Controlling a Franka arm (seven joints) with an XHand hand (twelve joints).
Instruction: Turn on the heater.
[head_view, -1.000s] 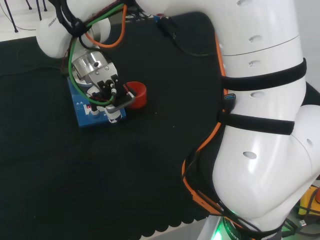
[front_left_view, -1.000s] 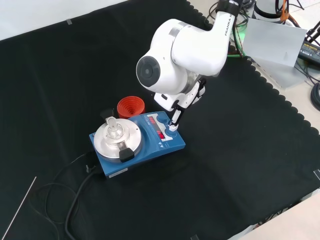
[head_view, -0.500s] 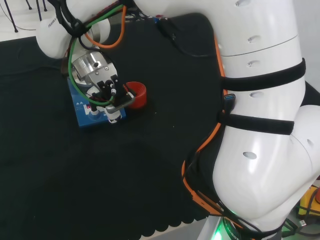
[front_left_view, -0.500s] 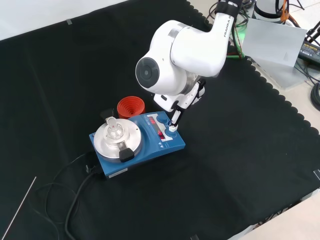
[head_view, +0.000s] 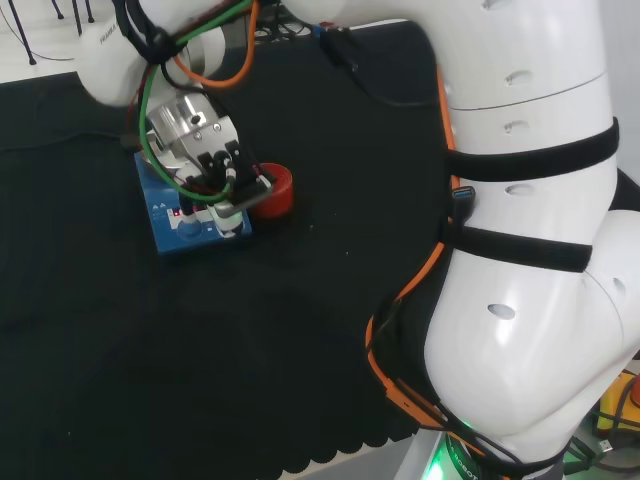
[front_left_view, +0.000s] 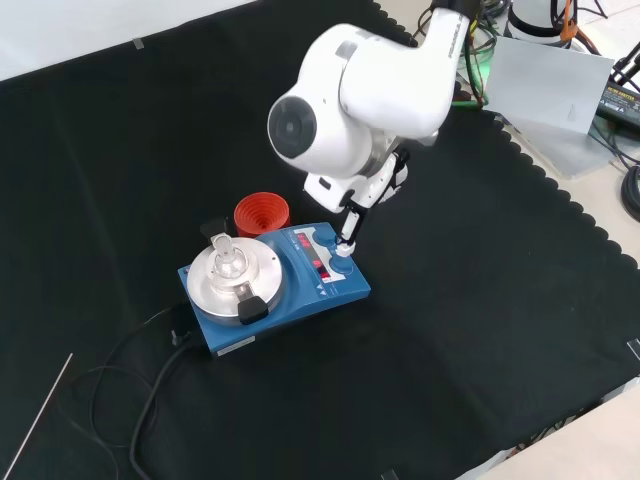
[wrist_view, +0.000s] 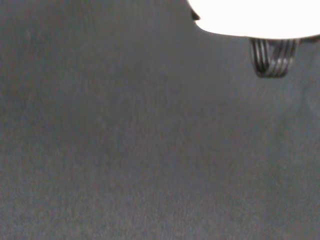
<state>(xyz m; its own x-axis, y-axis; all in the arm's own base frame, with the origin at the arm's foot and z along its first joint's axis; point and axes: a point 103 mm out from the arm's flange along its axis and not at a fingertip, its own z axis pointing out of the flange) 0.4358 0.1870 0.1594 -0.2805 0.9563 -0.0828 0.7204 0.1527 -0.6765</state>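
The blue heater (front_left_view: 300, 290) stands on the black cloth with a round silver plate (front_left_view: 262, 272) on top and a small clear glass vessel (front_left_view: 226, 254) on the plate. Its front panel shows a red lit display (front_left_view: 319, 269). In the front view the hand (front_left_view: 352, 212) comes down from under the big white arm link, and one straight finger (front_left_view: 346, 236) has its white tip at the knob on the panel's right end. In the head view the hand (head_view: 222, 172) hangs over the heater (head_view: 168, 222), hiding part of the panel. The hand holds nothing.
A red ribbed stand (front_left_view: 261, 213) sits right behind the heater, close to the hand (head_view: 276, 190). A black power cable (front_left_view: 150, 395) runs off the heater's left side. The white arm link (front_left_view: 350, 95) hangs above. The cloth's scalloped edge (front_left_view: 560, 195) lies at the right.
The arm link and hand have risen a little over the heater. The straight finger's tip sits slightly higher at the same knob. The heater and red stand have not moved.
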